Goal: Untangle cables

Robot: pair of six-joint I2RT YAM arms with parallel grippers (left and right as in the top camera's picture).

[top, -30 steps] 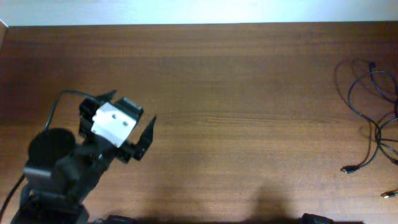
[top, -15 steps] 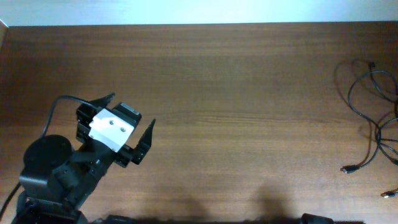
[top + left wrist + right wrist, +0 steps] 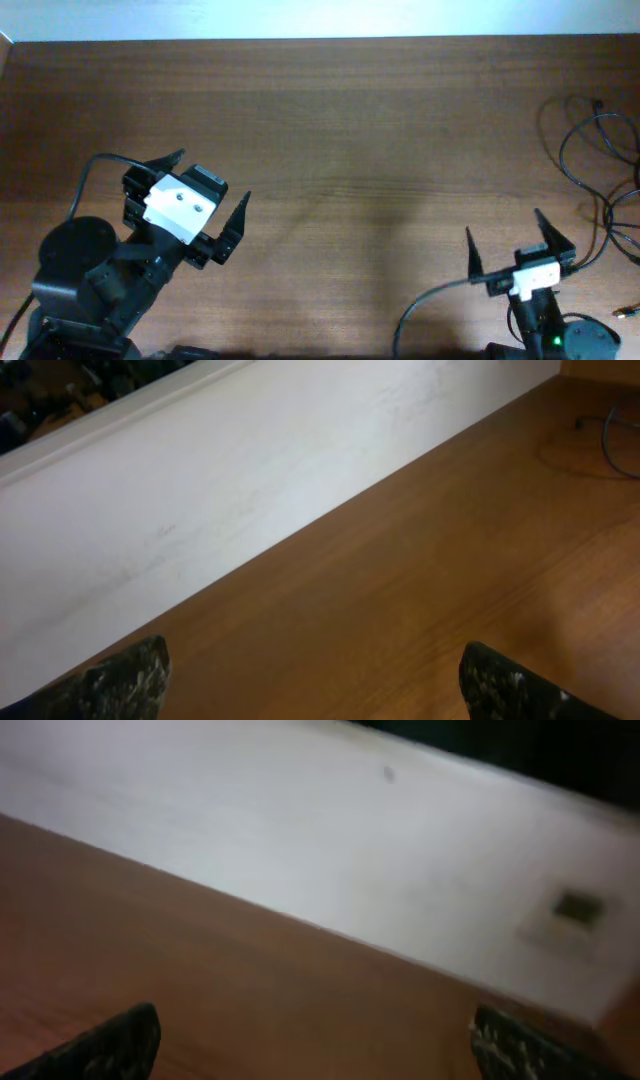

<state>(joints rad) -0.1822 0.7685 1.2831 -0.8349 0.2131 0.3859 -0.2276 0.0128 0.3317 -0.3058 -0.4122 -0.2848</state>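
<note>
The cables [image 3: 598,190] are thin black cords lying in loose loops at the far right edge of the wooden table [image 3: 360,140], with metal-tipped plug ends [image 3: 558,271] trailing toward the front. A bit of cable [image 3: 605,432] shows at the top right of the left wrist view. My left gripper [image 3: 205,195] is open and empty at the front left, far from the cables. My right gripper [image 3: 510,240] is open and empty at the front right, just left of the plug ends. The right wrist view is blurred and shows no cable.
A white wall [image 3: 200,490] runs along the table's far edge. The thick black wire of the left arm [image 3: 90,175] loops at the left. The right arm's own wire [image 3: 430,300] curves at the front.
The right arm has come into the overhead view at the front right, gripper open. The left arm shifted slightly toward the front and has since stayed put.
</note>
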